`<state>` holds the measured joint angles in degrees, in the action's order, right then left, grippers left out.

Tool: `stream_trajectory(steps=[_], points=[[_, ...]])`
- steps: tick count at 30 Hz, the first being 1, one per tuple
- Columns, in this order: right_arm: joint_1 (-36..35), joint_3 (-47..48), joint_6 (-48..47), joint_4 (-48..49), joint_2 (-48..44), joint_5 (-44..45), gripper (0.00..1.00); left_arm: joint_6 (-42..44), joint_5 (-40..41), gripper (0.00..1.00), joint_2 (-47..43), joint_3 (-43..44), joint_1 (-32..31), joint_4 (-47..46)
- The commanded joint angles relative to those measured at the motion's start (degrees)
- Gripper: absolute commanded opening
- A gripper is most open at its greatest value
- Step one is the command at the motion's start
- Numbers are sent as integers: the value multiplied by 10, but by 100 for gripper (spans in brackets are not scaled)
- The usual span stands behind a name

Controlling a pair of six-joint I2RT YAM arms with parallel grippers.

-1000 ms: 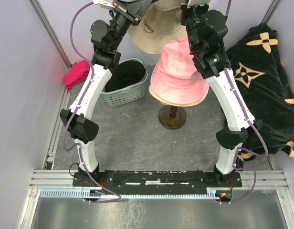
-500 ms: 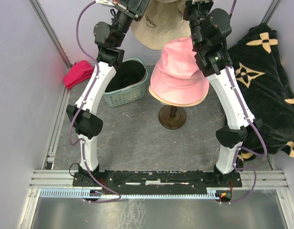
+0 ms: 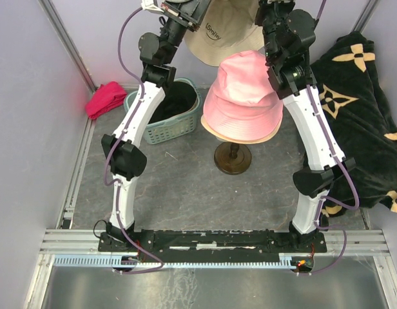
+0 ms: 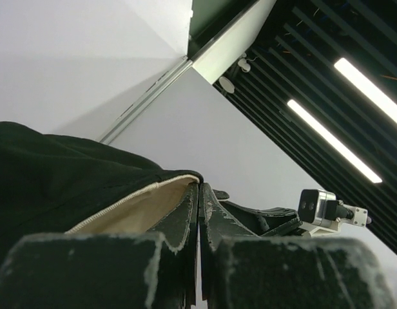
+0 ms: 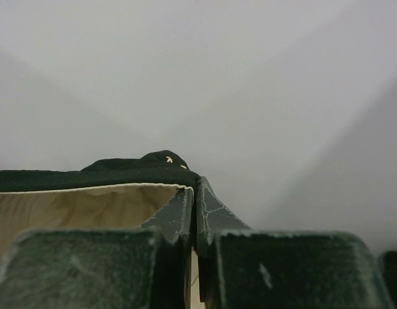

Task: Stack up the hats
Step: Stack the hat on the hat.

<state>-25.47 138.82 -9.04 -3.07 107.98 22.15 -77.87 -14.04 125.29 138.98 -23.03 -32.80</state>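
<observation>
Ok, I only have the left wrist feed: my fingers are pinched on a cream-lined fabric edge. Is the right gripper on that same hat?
Observer: Yes, the right gripper is shut on a cream-lined edge too; the cream hat hangs between both arms.
Operator: Where's the stack?
Observer: The pink hat sits on the stand, nearer the arm bases than the held hat.
Operator: Anything under it?
Observer: A tan brim peeks out beneath its near edge.
</observation>
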Motion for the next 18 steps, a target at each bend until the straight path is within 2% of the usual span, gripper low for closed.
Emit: stream_trajectory(steps=[1,6,11,14,18], points=[[20,17,4,52,-13,27,2,-52,27,3,7,30,9,-62],[25,57,10,49,4,15,2,-70,41,3,16,33,9,-80],[27,46,12,88,-2,11,2,-97,39,3,31,44,8,-102],[32,82,12,77,19,4,2,-114,41,3,39,45,7,-111],[39,60,18,80,14,11,2,-107,27,3,39,45,5,-104]])
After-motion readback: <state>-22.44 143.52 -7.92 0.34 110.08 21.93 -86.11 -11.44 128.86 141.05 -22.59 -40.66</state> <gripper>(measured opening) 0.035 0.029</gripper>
